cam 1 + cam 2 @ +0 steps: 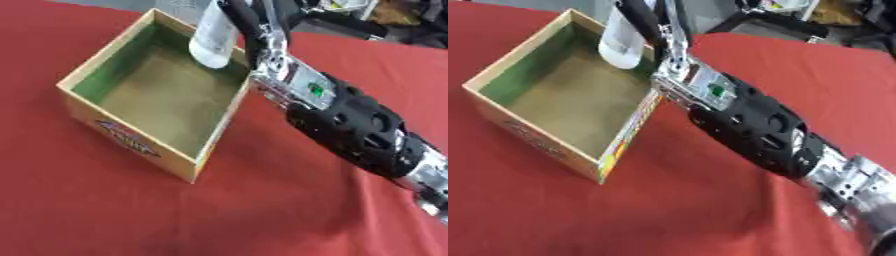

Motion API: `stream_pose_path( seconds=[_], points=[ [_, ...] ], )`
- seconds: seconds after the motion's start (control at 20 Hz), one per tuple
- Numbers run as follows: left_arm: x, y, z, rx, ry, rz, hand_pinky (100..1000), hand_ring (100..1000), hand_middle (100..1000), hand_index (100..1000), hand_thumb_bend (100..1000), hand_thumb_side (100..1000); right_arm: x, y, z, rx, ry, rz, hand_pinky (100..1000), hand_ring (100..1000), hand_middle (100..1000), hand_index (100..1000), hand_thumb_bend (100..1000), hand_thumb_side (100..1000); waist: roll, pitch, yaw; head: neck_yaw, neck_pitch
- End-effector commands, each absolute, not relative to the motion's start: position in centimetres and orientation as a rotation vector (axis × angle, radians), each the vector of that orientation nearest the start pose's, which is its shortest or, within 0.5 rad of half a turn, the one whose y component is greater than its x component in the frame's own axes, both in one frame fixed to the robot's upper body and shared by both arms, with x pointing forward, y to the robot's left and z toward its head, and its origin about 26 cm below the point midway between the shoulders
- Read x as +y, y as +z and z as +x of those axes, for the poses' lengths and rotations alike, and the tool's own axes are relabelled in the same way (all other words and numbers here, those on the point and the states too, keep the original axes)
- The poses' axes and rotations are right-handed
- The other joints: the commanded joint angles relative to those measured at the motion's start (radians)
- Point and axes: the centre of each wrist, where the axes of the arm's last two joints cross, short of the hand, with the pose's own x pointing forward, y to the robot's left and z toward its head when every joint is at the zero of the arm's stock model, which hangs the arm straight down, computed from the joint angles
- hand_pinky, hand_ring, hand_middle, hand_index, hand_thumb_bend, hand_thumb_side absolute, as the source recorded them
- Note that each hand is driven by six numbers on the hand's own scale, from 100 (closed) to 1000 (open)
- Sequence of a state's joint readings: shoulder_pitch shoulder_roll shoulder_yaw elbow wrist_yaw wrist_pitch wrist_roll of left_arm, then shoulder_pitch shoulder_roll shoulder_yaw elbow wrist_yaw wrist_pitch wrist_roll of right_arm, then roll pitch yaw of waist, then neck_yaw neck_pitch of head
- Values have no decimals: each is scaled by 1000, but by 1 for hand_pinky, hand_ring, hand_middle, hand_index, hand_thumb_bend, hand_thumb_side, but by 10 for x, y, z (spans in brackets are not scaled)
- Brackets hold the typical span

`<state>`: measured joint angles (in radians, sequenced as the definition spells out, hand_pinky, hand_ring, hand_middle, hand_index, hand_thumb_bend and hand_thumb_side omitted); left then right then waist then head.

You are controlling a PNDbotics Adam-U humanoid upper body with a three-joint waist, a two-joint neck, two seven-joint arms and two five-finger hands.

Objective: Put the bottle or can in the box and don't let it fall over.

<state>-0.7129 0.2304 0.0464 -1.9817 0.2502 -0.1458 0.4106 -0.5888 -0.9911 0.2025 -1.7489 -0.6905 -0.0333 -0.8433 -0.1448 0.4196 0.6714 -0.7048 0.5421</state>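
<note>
One pale bottle (213,37), judged light, smooth and easily tipped, is held by its side in the curled fingers of the right hand (254,35) above the far corner of the one open box (206,145) on the red desk (105,210); no left hand is seen.

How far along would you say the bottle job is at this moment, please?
Done: the right hand has the white bottle grasped and lifted. In hand: it hangs over the open box, near its far right corner, bottom not yet down. Left: lower it upright and let go.
</note>
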Motion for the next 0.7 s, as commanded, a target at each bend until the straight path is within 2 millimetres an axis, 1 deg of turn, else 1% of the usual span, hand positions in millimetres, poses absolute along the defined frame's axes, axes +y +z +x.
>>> stream_pose_path(
  seconds=[0.05,0.1,0.15,0.2,0.25,0.3,0.35,0.4,0.45,0.5,0.6,0.65,0.7],
  points=[
    [212,322,310,3441,-418,322,545,1000,1000,699,312,871,-330,303,338,-2243,-280,-479,756,627,189,170,100,419,9,-20,3,-12,-14],
    [212,322,310,3440,-417,324,545,1000,1000,699,312,871,-331,300,340,-2237,-265,-494,759,684,276,246,100,442,9,-20,3,-12,-15],
    [212,322,310,3439,-417,325,545,1000,1000,699,311,871,-331,298,341,-2227,-244,-509,764,728,344,310,100,477,9,-19,4,-11,-15],
    [212,323,310,3439,-417,325,545,1000,1000,699,311,871,-330,295,342,-2216,-214,-521,780,782,453,413,100,472,9,-19,3,-11,-15],
    [213,323,310,3438,-417,324,545,1000,1000,699,311,871,-330,293,343,-2206,-177,-531,784,792,474,438,100,457,9,-19,2,-10,-15],
    [213,323,310,3439,-416,323,545,1000,1000,699,310,871,-329,292,343,-2197,-126,-538,832,889,687,762,100,446,9,-19,1,-8,-15],
    [213,323,310,3440,-415,320,545,1000,1000,699,310,871,-328,292,342,-2190,-62,-551,838,898,716,795,100,475,9,-19,0,-6,-15],
    [213,322,310,3441,-414,317,544,1000,1000,699,309,872,-329,294,341,-2187,-5,-572,869,943,819,906,100,523,9,-19,-2,-4,-14],
    [213,322,310,3443,-413,313,544,1000,1000,699,309,872,-329,296,340,-2186,39,-597,873,947,826,913,100,528,9,-19,-4,-2,-13],
    [214,322,310,3446,-411,309,542,1000,1000,699,308,874,-330,298,340,-2185,70,-620,896,975,867,956,100,571,10,-19,-6,0,-12],
    [214,321,311,3453,-408,301,542,1000,1000,699,308,875,-330,304,337,-2177,105,-663,903,986,886,972,100,637,10,-20,-10,3,-9],
    [215,321,311,3454,-408,298,542,1000,1000,699,308,874,-330,306,335,-2170,115,-683,905,988,889,975,100,656,11,-21,-11,3,-9],
    [215,321,311,3455,-408,296,542,1000,1000,698,307,874,-329,308,334,-2162,122,-700,910,994,892,974,100,728,11,-21,-13,3,-8]
  ],
)
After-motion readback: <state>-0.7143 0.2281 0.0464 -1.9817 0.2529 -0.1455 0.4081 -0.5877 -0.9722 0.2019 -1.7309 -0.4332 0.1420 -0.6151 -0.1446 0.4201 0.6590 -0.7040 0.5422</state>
